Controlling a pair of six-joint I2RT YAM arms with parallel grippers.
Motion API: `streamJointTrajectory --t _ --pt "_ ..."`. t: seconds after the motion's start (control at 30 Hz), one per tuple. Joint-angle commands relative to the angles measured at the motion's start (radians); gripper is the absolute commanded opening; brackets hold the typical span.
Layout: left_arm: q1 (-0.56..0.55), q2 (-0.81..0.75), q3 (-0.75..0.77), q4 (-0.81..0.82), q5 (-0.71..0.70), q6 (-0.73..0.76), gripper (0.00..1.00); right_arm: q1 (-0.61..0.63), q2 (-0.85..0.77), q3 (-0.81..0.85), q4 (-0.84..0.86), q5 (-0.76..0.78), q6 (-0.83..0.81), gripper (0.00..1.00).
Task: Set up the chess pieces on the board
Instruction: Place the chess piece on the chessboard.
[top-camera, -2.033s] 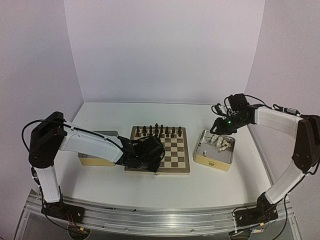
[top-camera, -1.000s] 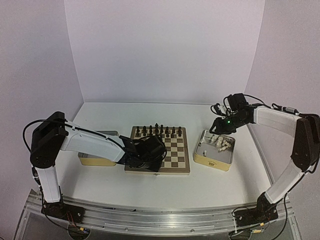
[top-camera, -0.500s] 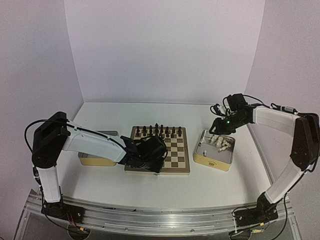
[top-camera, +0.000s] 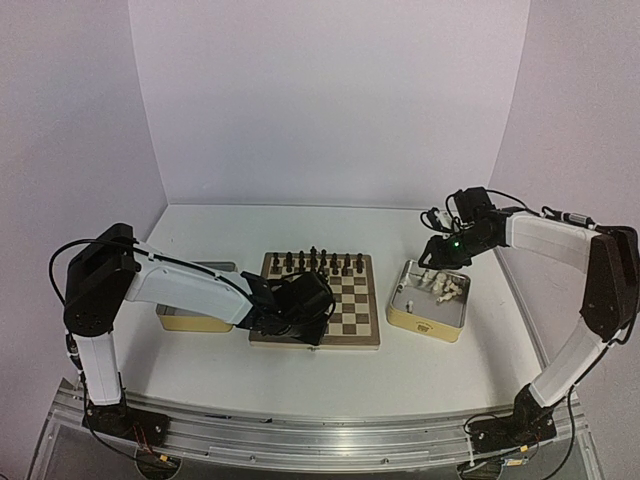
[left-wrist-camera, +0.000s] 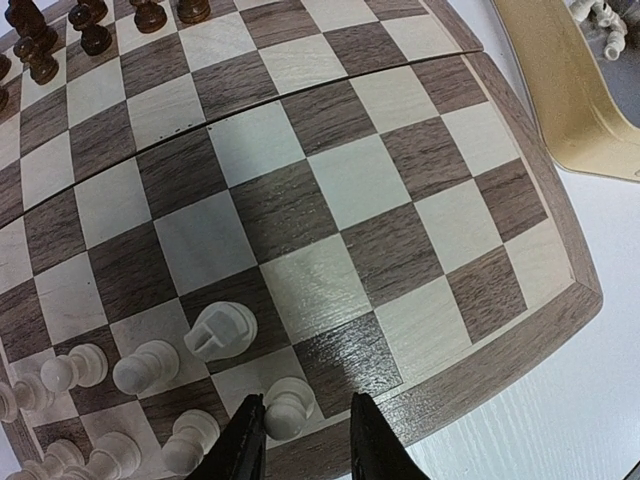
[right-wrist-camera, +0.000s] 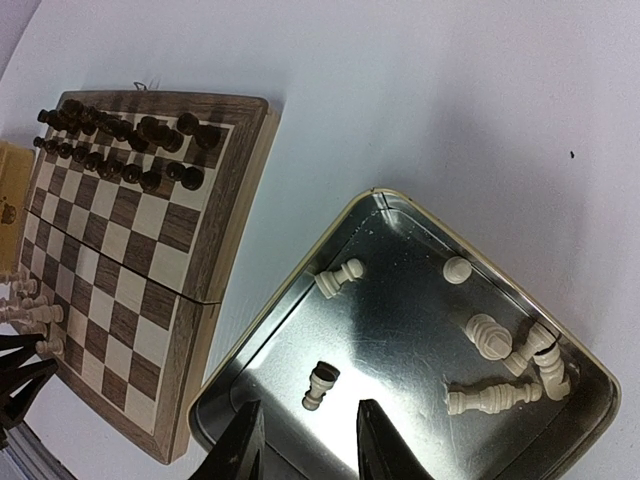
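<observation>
Cream chess piece (left-wrist-camera: 288, 408) stands inside the parted left gripper (left-wrist-camera: 304, 420)

2 arms (top-camera: 185, 288): white shells, blk joints, cables.

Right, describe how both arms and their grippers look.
The left arm and right arm both have white shells on the long links and black joint housings, with thin black cables looping off them. A green light glows near the right wrist. The left gripper and right gripper each have two slim black fingers.
</observation>
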Motion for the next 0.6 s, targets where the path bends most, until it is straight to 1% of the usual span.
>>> streamJointTrajectory --t 0.0,0.57 --pt "-0.005 -0.002 0.036 -0.010 -0.018 -0.005 0.29 -0.004 0.004 0.035 0.003 -0.020 -0.007 0.31" --pt "-0.005 -0.009 0.050 -0.027 -0.033 -0.009 0.31 -0.005 0.016 0.041 0.003 -0.029 -0.007 0.31"
